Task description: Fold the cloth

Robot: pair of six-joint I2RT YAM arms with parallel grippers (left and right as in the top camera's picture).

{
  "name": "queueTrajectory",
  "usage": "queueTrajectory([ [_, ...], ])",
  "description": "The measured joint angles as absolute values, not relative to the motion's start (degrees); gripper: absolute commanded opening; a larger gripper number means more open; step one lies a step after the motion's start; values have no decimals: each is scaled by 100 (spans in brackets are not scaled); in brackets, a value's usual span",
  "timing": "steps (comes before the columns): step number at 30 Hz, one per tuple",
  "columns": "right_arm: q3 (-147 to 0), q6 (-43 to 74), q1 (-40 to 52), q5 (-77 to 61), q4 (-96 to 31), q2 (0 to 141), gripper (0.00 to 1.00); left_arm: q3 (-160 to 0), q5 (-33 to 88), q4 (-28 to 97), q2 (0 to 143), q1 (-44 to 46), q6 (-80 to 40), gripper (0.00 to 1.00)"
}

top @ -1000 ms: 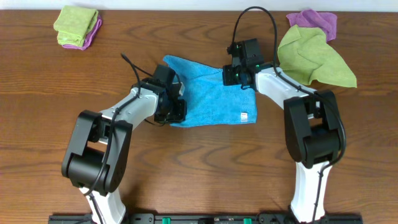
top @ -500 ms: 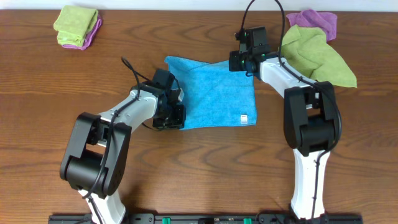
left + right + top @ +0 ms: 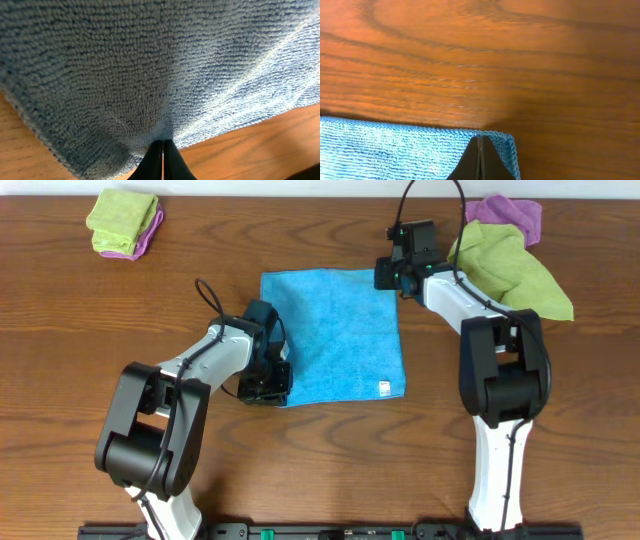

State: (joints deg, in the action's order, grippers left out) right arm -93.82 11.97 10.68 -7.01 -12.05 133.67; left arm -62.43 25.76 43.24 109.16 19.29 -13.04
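The bright blue cloth lies spread almost flat and square on the wooden table, its small white tag at the near right corner. My left gripper is shut on the cloth's near left corner; in the left wrist view the shut fingertips pinch the blue pile. My right gripper is shut on the far right corner; in the right wrist view the fingertips pinch the cloth's edge.
A lime-green cloth over a purple cloth lies at the far right, close to my right arm. A folded lime-green cloth on a purple one sits at the far left. Bare wood lies beyond the cloth.
Both grippers have pulled apart, the right one away and the left one nearer. The cloth, bunched and skewed before, now lies stretched out flat and square.
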Motion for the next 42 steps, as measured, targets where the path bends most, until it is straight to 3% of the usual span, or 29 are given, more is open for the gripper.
queueTrajectory([
  [13, -9699, 1365, 1028, -659, -1673, 13430, 1, -6233, 2526, 4462, 10908, 1929, -1304, 6],
  [22, -10698, 1238, 980, -510, -3181, 13244, 1, -6281, 2497, 4469, 10916, 1933, -1306, 6],
  [32, -10842, 993, 980, -504, -4705, 11677, 1, -7199, 1831, 4351, 10980, 1865, -1527, 6],
  [42, -10903, 757, 980, -340, -6812, 10643, 1, -7634, 1706, 4480, 9679, 1555, -1715, 6],
])
